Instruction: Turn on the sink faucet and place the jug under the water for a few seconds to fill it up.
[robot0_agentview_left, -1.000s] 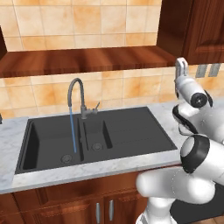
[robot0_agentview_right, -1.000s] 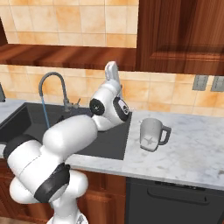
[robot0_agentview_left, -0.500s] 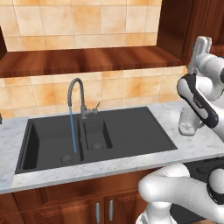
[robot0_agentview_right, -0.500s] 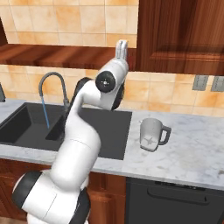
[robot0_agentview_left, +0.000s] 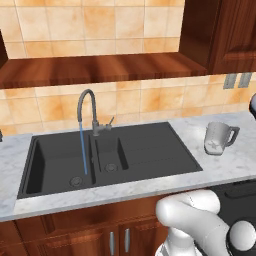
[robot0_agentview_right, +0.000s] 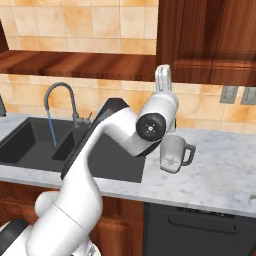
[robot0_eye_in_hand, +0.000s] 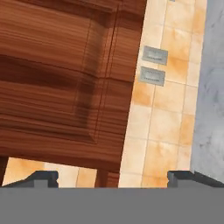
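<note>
Water falls from the sink faucet into the sink. The jug stands upright on the worktop. The gripper, fingers spread and empty, faces a wooden cabinet.

2 wall outlets, wooden cabinet

No readable text anywhere; the jug carries only a pale star-like mark on its front.

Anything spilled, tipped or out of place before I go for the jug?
Nothing stands out. The jug stands upright on the counter right of the sink; the water runs straight into the large bowl.
</note>
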